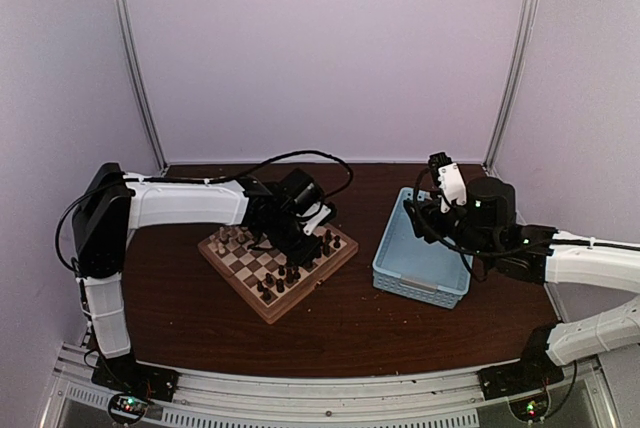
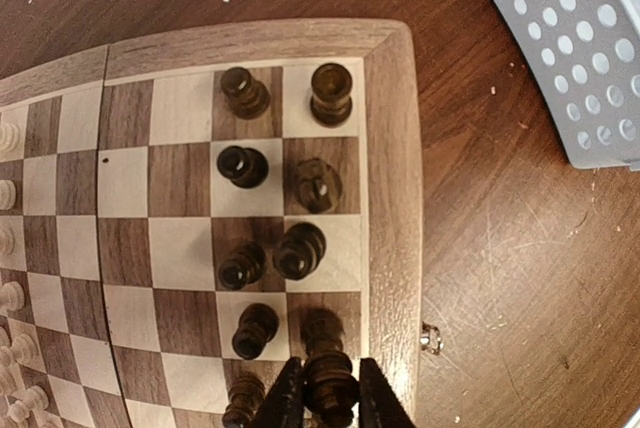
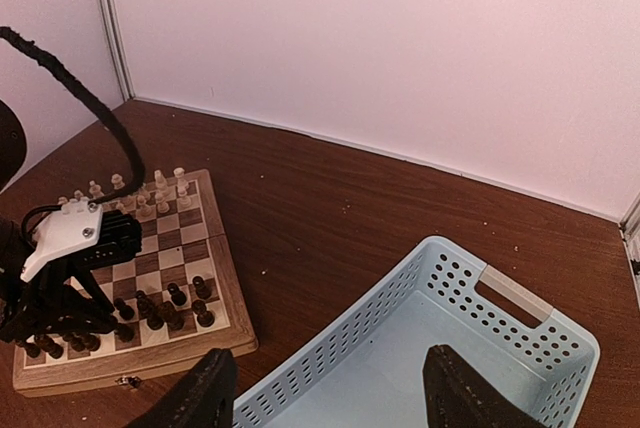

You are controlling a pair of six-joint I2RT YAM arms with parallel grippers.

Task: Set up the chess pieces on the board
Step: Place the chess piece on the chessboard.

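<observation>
Checkered board [image 1: 240, 280] on the dark wooden surface [image 1: 200, 328], left jaws nearly closed around a dark chess piece [image 2: 330, 380] at the board's edge row, right jaws wide open, empty, over the blue basket [image 1: 420, 286] right of the board

White arm links [image 1: 190, 203], black joints [image 1: 100, 218], black cables [image 1: 300, 155], black fingers [image 2: 285, 398]

The board [image 1: 255, 263] lies left of the basket [image 1: 421, 253] on the surface [image 1: 180, 308]. Chess pieces [image 1: 272, 286] stand at its two ends; the left claw [image 2: 330, 373] flanks an edge-row piece [image 2: 322, 333], apparently touching.
</observation>
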